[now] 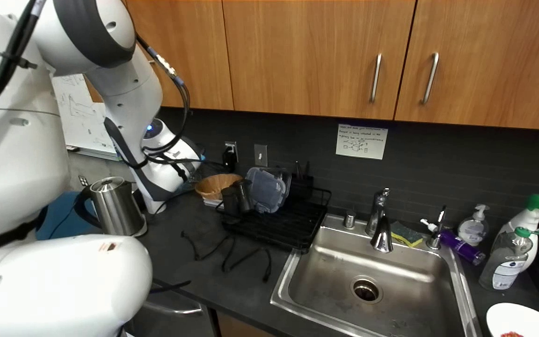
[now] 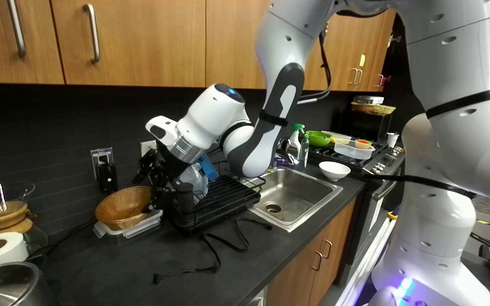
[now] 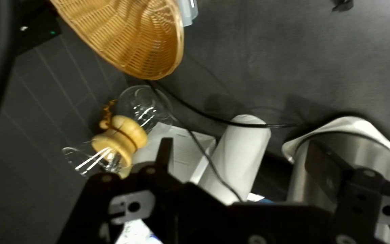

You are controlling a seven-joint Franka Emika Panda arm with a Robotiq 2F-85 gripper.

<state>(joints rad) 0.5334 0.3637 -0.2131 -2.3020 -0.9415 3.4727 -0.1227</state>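
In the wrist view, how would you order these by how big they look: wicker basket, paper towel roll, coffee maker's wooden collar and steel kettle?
1. Wicker basket, cut off by the top edge
2. Paper towel roll
3. Wooden collar
Unranked: the steel kettle, as the gripper hides part of it.

Basket [image 1: 215, 187] beside dish rack [image 1: 284, 228]
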